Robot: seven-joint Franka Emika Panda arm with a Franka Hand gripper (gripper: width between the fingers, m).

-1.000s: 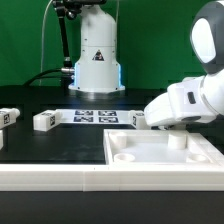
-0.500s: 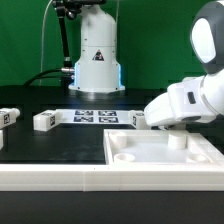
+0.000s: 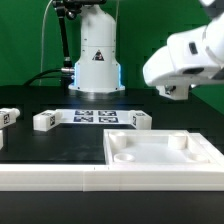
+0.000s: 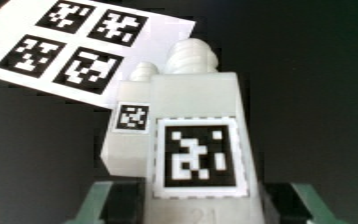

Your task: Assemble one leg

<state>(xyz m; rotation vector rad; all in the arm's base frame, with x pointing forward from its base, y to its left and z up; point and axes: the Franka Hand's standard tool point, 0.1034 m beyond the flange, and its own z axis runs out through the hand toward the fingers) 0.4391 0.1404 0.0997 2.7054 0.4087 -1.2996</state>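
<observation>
Above the table, well clear of the tray, the gripper is clamped on the leg, a finger against each side and the threaded end pointing away from the wrist. Pick-up looks done. Seating and screwing the leg into a tray corner recess is not yet done.

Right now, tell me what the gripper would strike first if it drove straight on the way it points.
The gripper carries the held leg, which would lead. Beyond its tip, the loose leg by the marker board looks likeliest to be met first, though depth is unclear.
</observation>
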